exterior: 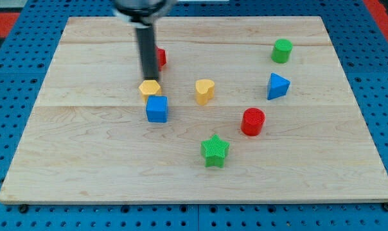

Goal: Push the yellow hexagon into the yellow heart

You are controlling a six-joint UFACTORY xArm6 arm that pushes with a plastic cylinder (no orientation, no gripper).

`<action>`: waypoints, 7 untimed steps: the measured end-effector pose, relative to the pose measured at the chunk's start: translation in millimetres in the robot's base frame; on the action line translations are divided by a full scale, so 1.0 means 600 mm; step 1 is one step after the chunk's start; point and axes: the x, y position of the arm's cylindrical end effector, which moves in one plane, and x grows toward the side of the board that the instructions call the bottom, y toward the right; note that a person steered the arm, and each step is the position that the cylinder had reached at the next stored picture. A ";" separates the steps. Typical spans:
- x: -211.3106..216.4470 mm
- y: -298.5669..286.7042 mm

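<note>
My tip (147, 79) sits in the upper left-centre of the frame, at the lower end of a dark rod that comes straight down from the top edge. The arm carries no claw, only this rod, so there is nothing to spread or pinch. The tip stands at the top edge of the yellow hexagon (149, 88), touching it or nearly so; I cannot tell which.

The hexagon lies left of centre on the wooden board (85, 167). Just below it, touching or almost touching, is a blue cube (157, 109). The yellow heart (205, 90) lies to the hexagon's right at about the same height, apart from it with bare wood between them.

A red block (160, 58) shows partly behind the rod, above the hexagon; its shape cannot be made out. A green cylinder (282, 50) stands in the upper right. Below it is a blue triangular block (277, 86). A red cylinder (252, 121) lies right of centre, lower down, and a green star (214, 151) lies at lower centre, to the lower left of the red cylinder.

The board rests on a blue pegboard surface (27, 38).
</note>
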 end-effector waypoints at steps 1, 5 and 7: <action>0.059 -0.039; 0.042 0.089; 0.065 0.248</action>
